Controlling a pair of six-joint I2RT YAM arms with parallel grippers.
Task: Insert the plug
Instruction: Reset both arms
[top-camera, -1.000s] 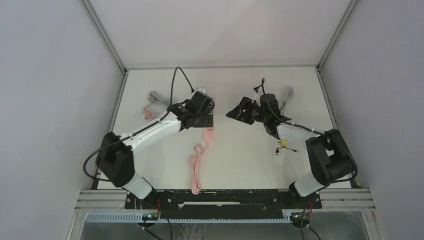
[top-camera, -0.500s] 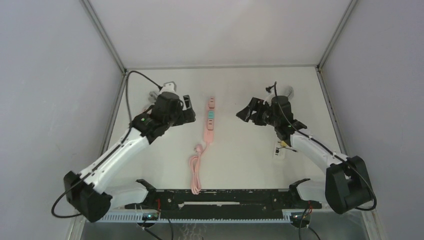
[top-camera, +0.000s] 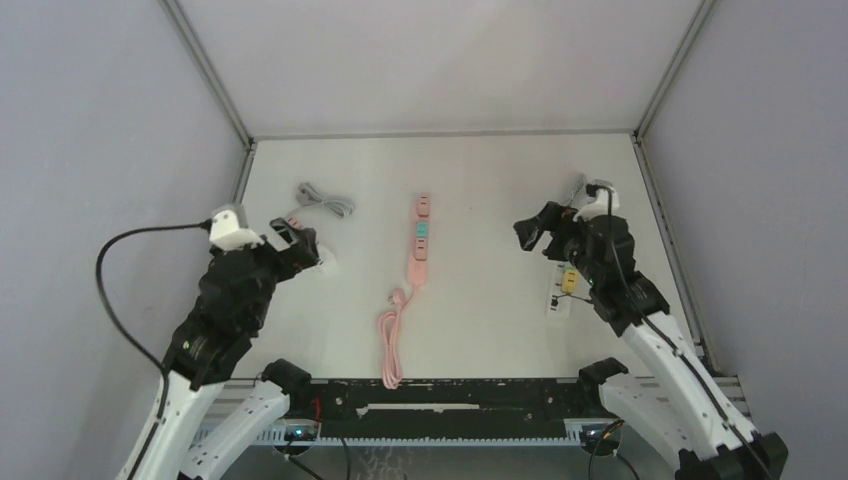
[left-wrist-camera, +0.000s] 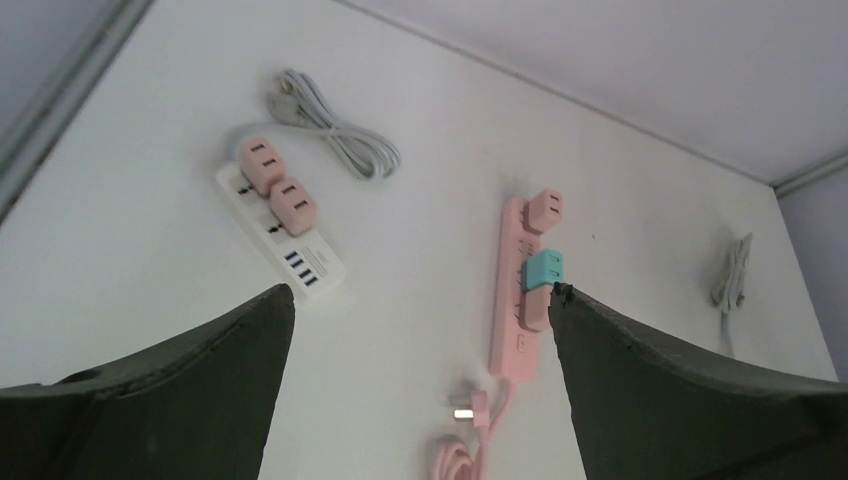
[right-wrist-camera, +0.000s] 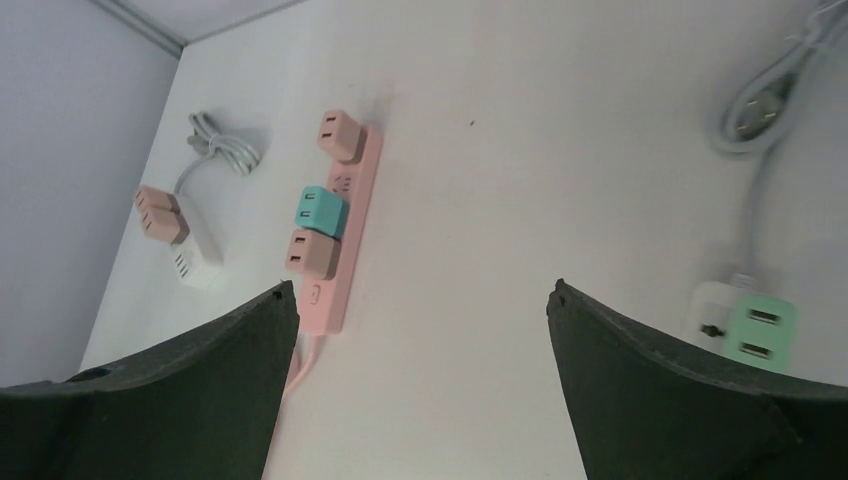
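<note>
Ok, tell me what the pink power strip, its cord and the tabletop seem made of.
Pink power strip: likely moulded plastic, matte, even colour, rounded edges. Cord: looks like rubbery or vinyl sheathing, since it loops softly. Tabletop: smooth matte white sheet, laminate or painted board; cannot tell which.

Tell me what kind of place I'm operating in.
Likely a lab test cell: a white table boxed in by plain grey panels, holding a pink power strip and two white power strips.

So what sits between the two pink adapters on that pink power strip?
A teal adapter, plugged into the pink strip; the right wrist view shows it clearest.
</note>
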